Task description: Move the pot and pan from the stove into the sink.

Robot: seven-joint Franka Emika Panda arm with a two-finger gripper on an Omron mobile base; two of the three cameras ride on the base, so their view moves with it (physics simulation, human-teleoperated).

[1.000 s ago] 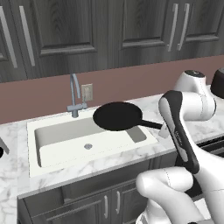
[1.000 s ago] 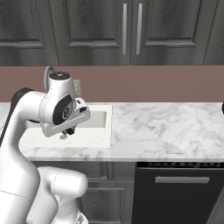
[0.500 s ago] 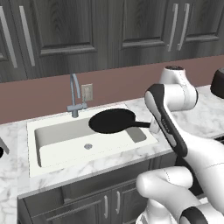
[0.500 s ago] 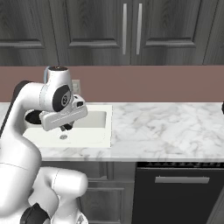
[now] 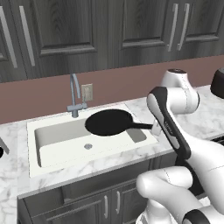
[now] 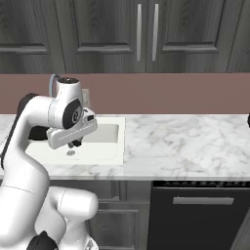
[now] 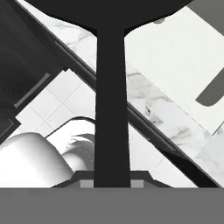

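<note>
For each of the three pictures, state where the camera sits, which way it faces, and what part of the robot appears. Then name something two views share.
Left base view: behind the arm's left, looking forward and down at the sink and the pan above it; the arm rises at lower right.
Right base view: behind the arm's right, facing the counter; the arm rises at lower left.
Hand view: on the hand, looking along the pincer, shut on the pan's handle.
Shared: both base views show the sink and faucet.

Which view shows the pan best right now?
The left base view: the whole pan shows there, round and black, held above the sink with its handle running toward the arm. The hand view gives a close look along the handle into the shut tool. In the right base view the arm hides nearly all of it.
</note>
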